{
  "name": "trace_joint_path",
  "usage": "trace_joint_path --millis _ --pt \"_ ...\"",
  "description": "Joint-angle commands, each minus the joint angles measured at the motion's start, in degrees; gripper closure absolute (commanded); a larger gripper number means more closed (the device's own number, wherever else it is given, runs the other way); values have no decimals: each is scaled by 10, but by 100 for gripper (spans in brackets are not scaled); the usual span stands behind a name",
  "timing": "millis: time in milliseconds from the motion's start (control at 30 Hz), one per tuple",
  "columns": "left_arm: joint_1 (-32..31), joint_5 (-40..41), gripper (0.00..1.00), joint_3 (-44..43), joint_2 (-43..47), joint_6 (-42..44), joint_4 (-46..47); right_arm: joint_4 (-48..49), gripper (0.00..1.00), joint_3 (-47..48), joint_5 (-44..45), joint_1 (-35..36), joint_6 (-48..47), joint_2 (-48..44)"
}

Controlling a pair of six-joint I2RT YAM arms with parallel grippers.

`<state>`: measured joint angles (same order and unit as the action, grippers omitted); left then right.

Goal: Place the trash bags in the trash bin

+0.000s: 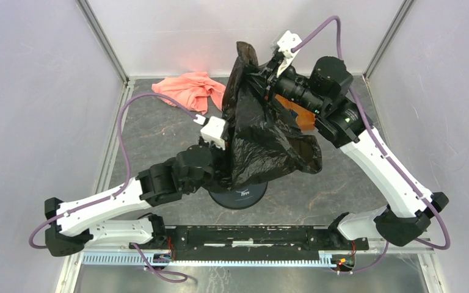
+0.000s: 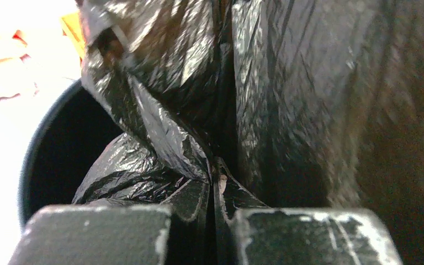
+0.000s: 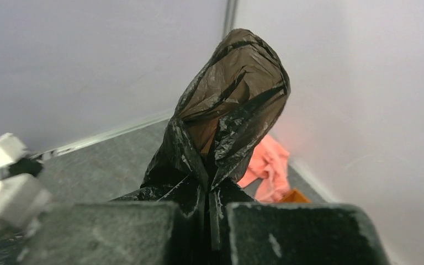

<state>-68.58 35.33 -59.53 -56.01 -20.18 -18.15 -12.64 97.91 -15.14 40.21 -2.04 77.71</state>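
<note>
A wrinkly black trash bag (image 1: pixel 262 131) hangs stretched in the middle of the top view. Its top end sticks up by my right gripper (image 1: pixel 269 76), which is shut on it; the right wrist view shows the bag's tip (image 3: pixel 232 105) rising above the closed fingers (image 3: pixel 207 193). My left gripper (image 1: pixel 220 165) is shut on the bag's lower part (image 2: pixel 160 138) just over the dark round trash bin (image 1: pixel 239 194), whose base with a white logo shows under the bag. The bin's dark opening (image 2: pixel 61 149) shows at the left of the left wrist view, with bag folds at its mouth.
A salmon-pink cloth (image 1: pixel 190 90) lies at the back of the table, left of the bag. An orange tray (image 1: pixel 298 113) shows partly behind the bag under the right arm. Pale walls close the back and sides.
</note>
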Motion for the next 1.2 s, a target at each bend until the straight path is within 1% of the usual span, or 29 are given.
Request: trace_joint_path --millis 0,100,133,200,233,300,367,400,433,533,633,700,733,767,800,833,867,900,967,1033,1100,1133,1167 --pt "12 -75 90 5 -26 -23 -6 33 99 -29 -83 -1 33 0" --pt "18 -128 80 -7 -41 -15 -4 28 99 -40 -70 -2 40 -1" --pt "21 -137 76 -19 -48 -16 -18 23 99 -41 -62 -1 44 -1" --pt "29 -142 74 -52 -60 -25 -71 10 99 -40 -38 -2 52 -3" --pt "35 -135 70 -69 -63 -41 -98 3 99 -40 -28 -2 54 -6" --pt "62 -147 58 -100 -56 -70 -140 -14 99 -38 -10 -3 52 -11" --pt "94 -189 47 -119 -37 -86 -160 -23 99 -40 7 -2 46 -17" --pt "106 -208 39 -124 -23 -92 -165 -23 99 -44 13 -2 41 -21" --pt "116 -222 36 -128 -9 -98 -166 -22 99 -49 20 -2 38 -23" --pt "124 -236 18 -137 26 -106 -176 -23 99 -52 22 -2 33 -22" --pt "124 -232 9 -143 56 -101 -192 -17 99 -55 16 -3 31 -21" --pt "124 -257 5 -142 74 -85 -186 -18 99 -52 13 -3 29 -17" --pt "125 -297 4 -140 83 -71 -173 -19 99 -50 10 -2 29 -14" --pt "125 -355 2 -132 91 -52 -145 -20 99 -48 4 -3 29 -12" --pt "124 -445 1 -124 94 -40 -121 -19 99 -47 -1 -2 29 -10" --pt "124 -512 0 -116 94 -34 -98 -19 99 -47 -5 -3 29 -9" --pt "123 -555 0 -111 85 -33 -84 -17 99 -47 -8 -3 29 -10" --pt "122 -577 0 -110 72 -29 -82 -15 99 -50 -10 -3 28 -9" --pt "107 -572 0 -111 39 -15 -96 -7 99 -57 -12 -3 30 -11" --pt "75 -527 0 -115 14 7 -109 -2 99 -65 -15 -2 32 -12" --pt "61 -495 0 -115 -1 19 -109 -3 99 -65 -17 -2 33 -10" --pt "61 -486 2 -115 -9 22 -109 -5 99 -65 -19 -2 32 -8" --pt "61 -464 6 -115 -17 23 -111 -4 99 -66 -20 -2 33 -8"
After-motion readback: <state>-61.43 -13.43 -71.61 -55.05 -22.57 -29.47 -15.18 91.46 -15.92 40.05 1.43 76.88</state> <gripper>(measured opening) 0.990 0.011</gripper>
